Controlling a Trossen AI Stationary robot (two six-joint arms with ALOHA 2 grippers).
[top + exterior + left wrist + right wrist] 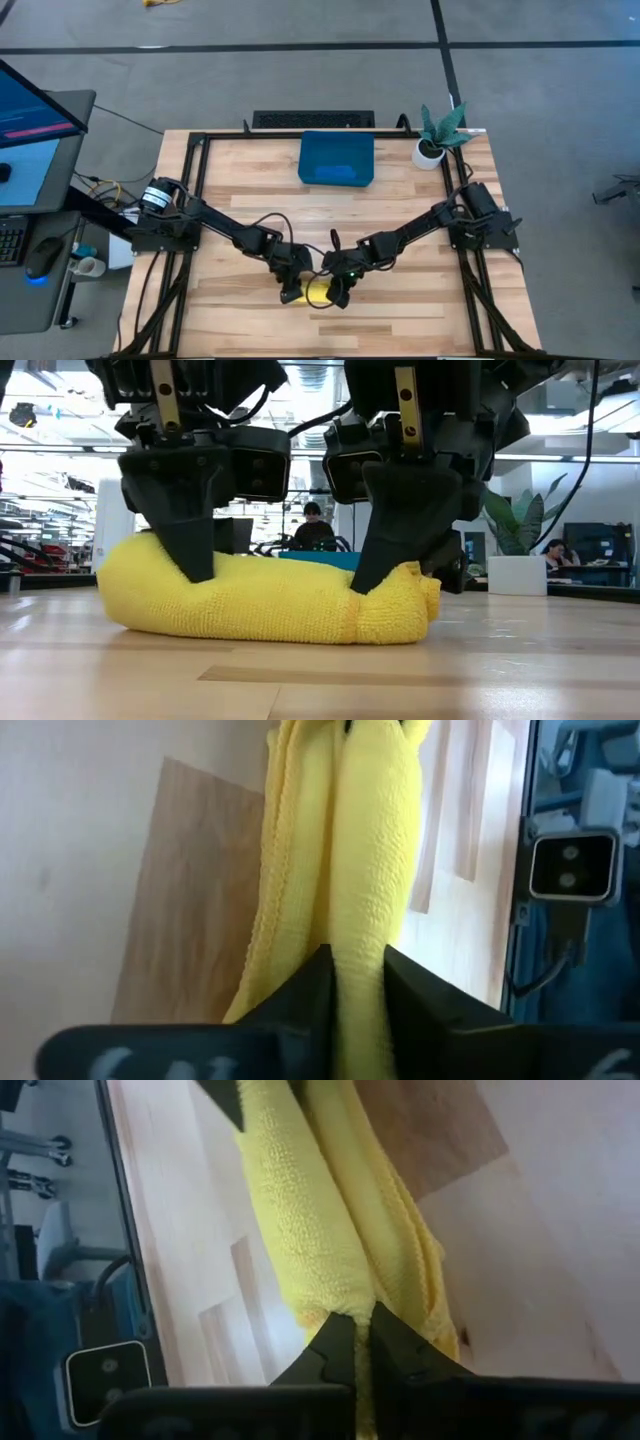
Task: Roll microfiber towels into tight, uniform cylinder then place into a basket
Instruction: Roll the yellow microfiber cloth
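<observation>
Yellow towel (pixel 318 292), rolled, is lying near the front edge of the bench (pixel 400 200) with its long axis running side to side, the left end effector (pixel 291 290) and right end effector (pixel 340 294) each pinching one end, the basket (pixel 337 159) sitting well beyond.

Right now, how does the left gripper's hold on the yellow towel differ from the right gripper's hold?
The left gripper pinches the yellow towel with a clear gap between its fingers; the right gripper has its fingers nearly together on a thin fold. In the low view the left one bites one end, the right one the other, where the roll looks cinched. Both come from above and grip the same rolled towel on the table.
</observation>
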